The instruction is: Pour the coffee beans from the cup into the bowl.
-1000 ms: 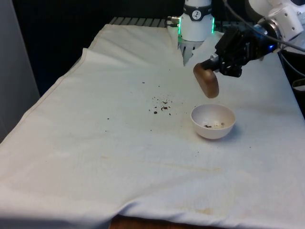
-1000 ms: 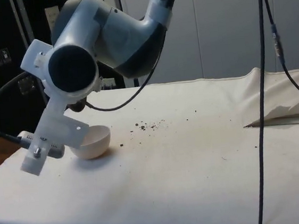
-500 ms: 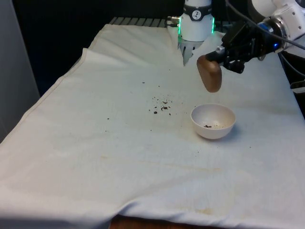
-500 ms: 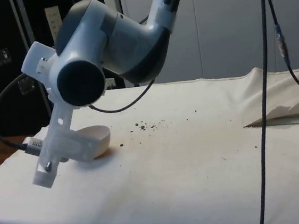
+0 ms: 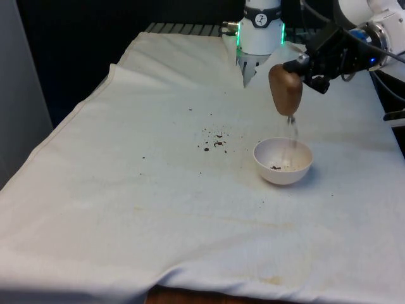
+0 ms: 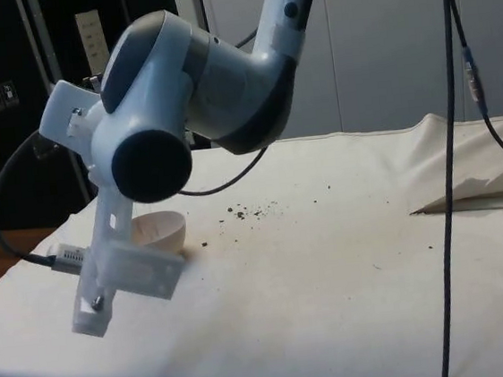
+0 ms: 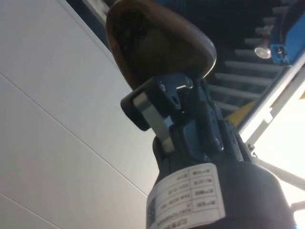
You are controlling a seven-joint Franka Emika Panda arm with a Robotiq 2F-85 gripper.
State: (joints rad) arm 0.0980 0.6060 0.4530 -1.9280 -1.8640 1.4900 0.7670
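The black two-finger gripper is clamped on the brown wooden cup, tipped mouth-down directly above the white round bowl, so beans stream in; spilled beans lie at the bowl's ten o'clock.

White cloth (creased) carries scattered dark specks mid-table.
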